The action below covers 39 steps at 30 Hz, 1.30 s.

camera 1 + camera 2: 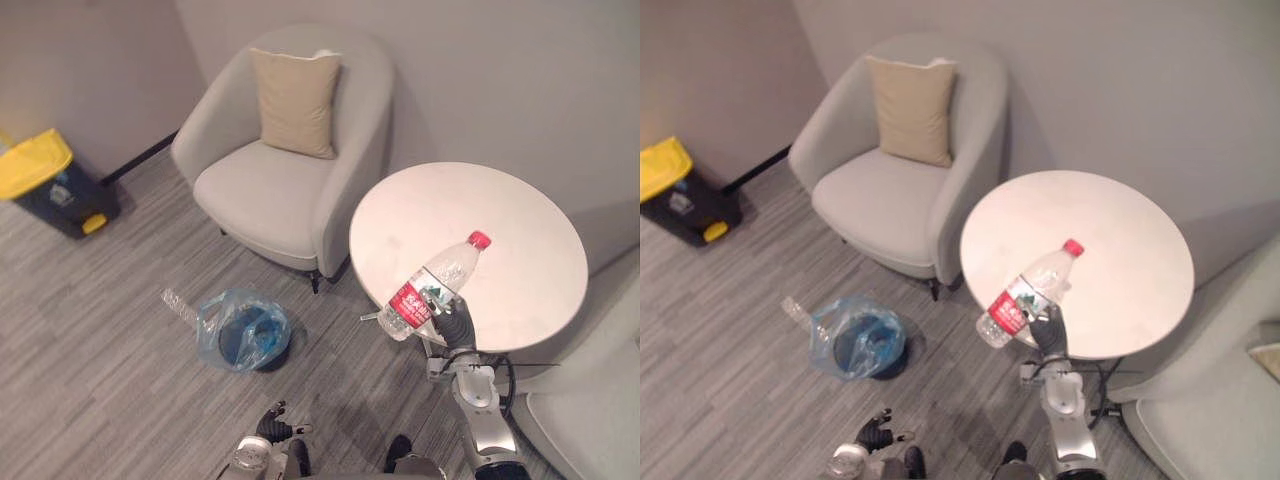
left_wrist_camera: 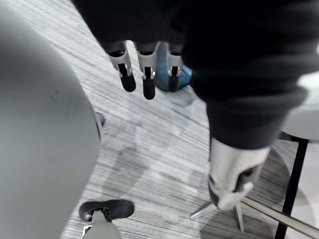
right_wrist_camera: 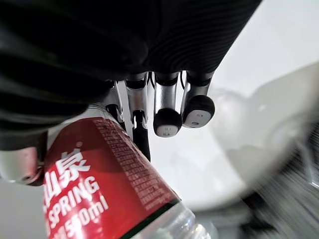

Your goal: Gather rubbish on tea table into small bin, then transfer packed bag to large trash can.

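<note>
Bottle: a clear plastic bottle (image 1: 433, 287) with a red cap (image 1: 479, 239) and a red label (image 3: 109, 174) was held in the air over the near rim of the table, at about 7 o'clock on the tabletop.
Bottle's long axis: it lay on a slant, the cap pointing to roughly 1 o'clock over the tabletop and the base to 7 o'clock, just past the rim and over the floor; the cap end sat higher than the base.
Right hand (image 1: 452, 322): it was closed round the bottle's lower half from underneath, with its fingers (image 3: 167, 121) curled beside the label.
Left hand (image 1: 277, 427): it hung in the air well above the floor at 6 o'clock, its fingers (image 2: 144, 74) loose and nearly straight, holding nothing.
Table (image 1: 520, 230): round, pale and matt.
Small bin (image 1: 250, 340): it stood on the floor at 8 o'clock from the table, well apart from it, lined with a blue bag (image 1: 215, 325) whose mouth stood open.
Armchair (image 1: 270, 195): light grey, at 10 o'clock from the table and just beside it, with a tan cushion (image 1: 296, 100) upright against its back.
Large trash can (image 1: 50, 180): dark with a yellow lid, far off at 9 o'clock by the wall.
Room: grey striped carpet floor (image 1: 100, 380), plain grey wall (image 1: 480, 80), and part of a second grey seat (image 1: 590, 400) at 4 o'clock.
</note>
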Tool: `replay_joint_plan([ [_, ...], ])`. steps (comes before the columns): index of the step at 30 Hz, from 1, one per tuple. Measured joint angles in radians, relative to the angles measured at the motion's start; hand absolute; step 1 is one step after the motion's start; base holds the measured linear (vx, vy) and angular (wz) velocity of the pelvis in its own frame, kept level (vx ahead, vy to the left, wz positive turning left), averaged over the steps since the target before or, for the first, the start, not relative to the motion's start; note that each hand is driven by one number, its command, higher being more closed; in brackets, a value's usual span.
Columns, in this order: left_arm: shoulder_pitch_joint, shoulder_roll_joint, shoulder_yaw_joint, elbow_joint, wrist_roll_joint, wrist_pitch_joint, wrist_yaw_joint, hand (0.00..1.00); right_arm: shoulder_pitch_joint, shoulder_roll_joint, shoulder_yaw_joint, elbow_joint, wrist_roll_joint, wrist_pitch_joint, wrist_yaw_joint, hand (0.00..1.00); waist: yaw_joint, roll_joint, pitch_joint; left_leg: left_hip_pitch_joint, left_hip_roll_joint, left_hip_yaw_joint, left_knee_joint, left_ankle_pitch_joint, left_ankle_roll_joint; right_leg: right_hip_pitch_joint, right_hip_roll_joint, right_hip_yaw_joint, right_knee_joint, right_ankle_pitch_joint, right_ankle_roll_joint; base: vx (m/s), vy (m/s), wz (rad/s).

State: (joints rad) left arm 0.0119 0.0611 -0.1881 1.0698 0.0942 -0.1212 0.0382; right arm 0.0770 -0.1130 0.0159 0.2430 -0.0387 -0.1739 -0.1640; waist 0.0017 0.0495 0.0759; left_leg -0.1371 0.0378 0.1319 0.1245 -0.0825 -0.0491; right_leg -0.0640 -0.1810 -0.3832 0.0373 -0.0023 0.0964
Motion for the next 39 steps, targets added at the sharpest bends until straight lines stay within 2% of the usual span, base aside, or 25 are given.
replay_joint_plan([
  [6,0.004,0.033,0.015,0.018,-0.001,0.0,0.002,0.0,-0.023,0.036,0.028,0.069,-0.001,0.023,0.012,1.0,0.014,0.003,-0.002,-0.006,-0.033,-0.039,0.02,-0.001,0.02,0.03,-0.019,-0.011,-0.006,-0.009,0.019,-0.04,0.082,0.29],
  [8,0.002,0.031,0.016,0.018,0.0,-0.001,0.001,0.0,-0.025,0.033,0.034,0.083,-0.002,0.026,0.015,1.0,0.016,0.001,0.001,-0.045,-0.037,-0.056,0.09,-0.051,0.031,0.023,-0.024,-0.015,0.037,-0.05,0.042,-0.02,0.052,0.26],
  [10,0.001,0.031,0.027,0.017,-0.011,-0.003,0.001,0.0,-0.024,0.03,0.038,0.087,-0.003,0.028,0.016,1.0,0.018,0.003,0.008,-0.077,-0.037,-0.073,0.207,-0.129,0.034,0.002,-0.043,-0.001,0.165,-0.142,0.063,0.01,0.092,0.31],
  [11,0.002,0.034,0.032,0.018,-0.015,-0.003,0.001,0.0,-0.025,0.031,0.038,0.084,-0.003,0.028,0.016,1.0,0.018,-0.005,0.008,-0.087,-0.047,-0.087,0.245,-0.153,0.037,-0.011,-0.053,0.019,0.223,-0.176,0.058,0.11,0.067,0.46],
  [12,0.001,0.043,0.037,0.017,-0.018,-0.004,0.001,0.0,-0.022,0.031,0.038,0.082,-0.004,0.027,0.016,1.0,0.006,-0.017,0.011,-0.091,-0.07,-0.128,0.281,-0.17,0.048,-0.022,-0.054,0.072,0.289,-0.234,0.049,0.15,0.006,0.89],
  [13,0.001,0.049,0.037,0.016,-0.019,-0.004,0.002,0.0,-0.012,0.03,0.034,0.082,-0.006,0.027,0.016,1.0,-0.002,-0.03,0.006,-0.091,-0.106,-0.177,0.289,-0.175,0.054,-0.023,-0.043,0.127,0.323,-0.262,0.036,0.14,-0.012,0.95],
  [14,0.001,0.05,0.038,0.015,-0.019,-0.004,0.002,0.0,-0.012,0.03,0.034,0.082,-0.007,0.027,0.016,1.0,-0.002,-0.035,0.005,-0.088,-0.115,-0.195,0.289,-0.176,0.058,-0.022,-0.047,0.131,0.343,-0.255,0.032,0.2,-0.02,1.08],
  [15,-0.001,0.045,0.049,0.01,-0.021,-0.004,0.006,0.0,-0.02,0.011,0.027,0.083,-0.011,0.027,0.018,1.0,-0.004,-0.026,0.017,-0.084,-0.124,-0.242,0.28,-0.18,0.074,-0.079,-0.047,0.166,0.473,-0.235,0.0,0.16,0.004,0.86],
  [16,-0.002,0.044,0.054,0.006,-0.022,-0.003,0.009,0.0,-0.019,0.007,0.027,0.084,-0.011,0.027,0.018,1.0,-0.004,-0.011,0.028,-0.077,-0.112,-0.273,0.276,-0.179,0.072,-0.115,-0.025,0.197,0.527,-0.242,-0.013,0.23,-0.029,1.13],
  [17,-0.016,0.046,0.054,0.005,-0.025,-0.002,0.013,0.0,-0.017,0.005,0.036,0.085,-0.011,0.026,0.026,1.0,-0.007,0.001,0.04,-0.055,-0.091,-0.324,0.259,-0.172,0.059,-0.12,0.053,0.255,0.457,-0.254,-0.003,0.14,-0.05,0.89],
  [18,-0.018,0.051,0.054,0.013,-0.024,0.001,0.017,0.0,-0.017,0.005,0.039,0.085,-0.011,0.026,0.03,1.0,-0.009,0.004,0.042,-0.046,-0.085,-0.344,0.244,-0.167,0.052,-0.123,0.083,0.276,0.424,-0.253,-0.005,0.27,-0.155,1.28],
  [19,-0.016,0.063,0.053,0.036,-0.016,0.002,0.019,0.0,-0.016,0.004,0.039,0.085,-0.01,0.026,0.033,1.0,-0.018,-0.009,0.037,-0.017,-0.091,-0.393,0.201,-0.145,0.034,-0.123,0.132,0.34,0.279,-0.214,-0.024,0.31,-0.206,1.19],
  [20,-0.019,0.066,0.053,0.041,-0.015,0.002,0.019,0.0,-0.017,0.0,0.034,0.082,-0.01,0.025,0.033,1.0,-0.022,-0.026,0.033,-0.015,-0.104,-0.402,0.206,-0.143,0.03,-0.122,0.135,0.357,0.22,-0.145,-0.045,0.39,-0.244,1.38],
  [21,-0.018,0.052,0.056,0.045,-0.013,0.002,0.021,0.0,-0.012,-0.012,0.024,0.084,-0.009,0.026,0.032,1.0,-0.025,-0.008,0.029,-0.011,-0.095,-0.418,0.209,-0.137,0.02,-0.088,0.134,0.307,0.206,-0.127,-0.061,0.31,-0.161,0.8],
  [23,-0.011,0.038,0.077,0.04,-0.006,-0.001,0.021,0.0,-0.016,-0.019,0.024,0.084,-0.005,0.026,0.031,1.0,-0.015,0.001,0.027,-0.005,-0.078,-0.391,0.194,-0.125,-0.001,-0.067,0.135,0.281,0.19,-0.123,-0.065,0.23,-0.083,0.53],
  [25,0.002,0.016,0.131,0.023,-0.006,-0.001,0.02,0.0,-0.016,-0.013,0.028,0.072,0.0,0.027,0.028,1.0,-0.013,0.005,0.033,-0.005,-0.058,-0.313,0.24,-0.119,-0.01,-0.018,0.142,0.265,0.164,-0.122,-0.067,0.2,-0.07,0.37],
  [27,0.02,-0.003,0.174,-0.029,-0.007,-0.002,0.022,0.0,0.012,-0.003,0.043,-0.025,0.002,0.025,0.025,1.0,0.003,-0.005,0.052,-0.108,-0.011,-0.143,0.528,-0.122,-0.02,0.073,0.153,0.25,0.123,-0.127,-0.092,0.21,-0.055,0.09],
  [28,0.022,-0.002,0.174,-0.039,-0.007,-0.004,0.023,0.0,0.003,-0.003,0.058,-0.044,0.002,0.02,0.024,1.0,0.004,0.0,0.048,-0.134,0.035,-0.077,0.58,-0.14,-0.006,0.092,0.16,0.253,0.115,-0.132,-0.1,0.2,-0.013,-0.21],
  [29,0.02,-0.006,0.17,-0.04,-0.007,-0.002,0.023,0.0,-0.013,-0.003,0.067,-0.053,0.002,0.015,0.024,1.0,0.004,0.01,0.045,-0.151,0.1,-0.024,0.564,-0.15,-0.006,0.109,0.169,0.256,0.104,-0.132,-0.099,0.17,0.015,-0.28],
  [31,0.016,-0.01,0.17,-0.039,-0.007,-0.001,0.023,0.0,-0.021,0.007,0.063,-0.054,0.002,0.016,0.02,1.0,0.003,0.02,0.05,-0.152,0.164,0.017,0.438,-0.134,-0.004,0.13,0.166,0.26,0.099,-0.137,-0.09,0.18,0.111,-0.13],
  [32,0.017,-0.01,0.17,-0.039,-0.006,-0.001,0.025,0.0,-0.015,0.006,0.06,-0.054,0.002,0.017,0.014,1.0,0.002,0.027,0.047,-0.148,0.187,0.025,0.311,-0.044,-0.017,0.138,0.164,0.26,0.107,-0.157,-0.061,0.16,0.155,0.01],
  [33,0.016,-0.01,0.17,-0.039,-0.005,0.0,0.025,0.0,-0.016,0.007,0.059,-0.054,0.002,0.018,0.012,1.0,0.002,0.03,0.048,-0.145,0.186,0.015,0.29,-0.035,-0.056,0.14,0.16,0.262,0.111,-0.166,-0.05,0.13,0.157,0.07],
  [34,0.01,-0.007,0.17,-0.039,-0.004,0.0,0.026,0.0,-0.018,0.015,0.055,-0.054,0.002,0.023,0.011,1.0,0.006,0.013,0.052,-0.132,0.159,0.018,0.277,-0.033,-0.055,0.14,0.14,0.266,0.116,-0.183,-0.031,0.16,0.183,0.12],
  [36,0.001,0.01,0.168,-0.039,0.001,0.0,0.026,0.0,-0.019,0.045,0.04,-0.058,0.002,0.023,0.006,1.0,0.005,-0.02,0.063,-0.128,0.105,0.017,0.24,-0.026,-0.044,0.135,0.095,0.268,0.094,-0.183,-0.027,0.14,0.188,0.2],
  [39,0.0,0.023,0.153,-0.037,0.001,-0.002,0.026,0.0,-0.038,0.045,0.046,-0.008,-0.002,0.027,0.009,1.0,0.012,-0.018,0.067,-0.104,0.078,0.023,0.222,-0.023,-0.033,0.143,0.073,0.297,0.091,-0.174,-0.015,0.06,0.119,0.02],
])
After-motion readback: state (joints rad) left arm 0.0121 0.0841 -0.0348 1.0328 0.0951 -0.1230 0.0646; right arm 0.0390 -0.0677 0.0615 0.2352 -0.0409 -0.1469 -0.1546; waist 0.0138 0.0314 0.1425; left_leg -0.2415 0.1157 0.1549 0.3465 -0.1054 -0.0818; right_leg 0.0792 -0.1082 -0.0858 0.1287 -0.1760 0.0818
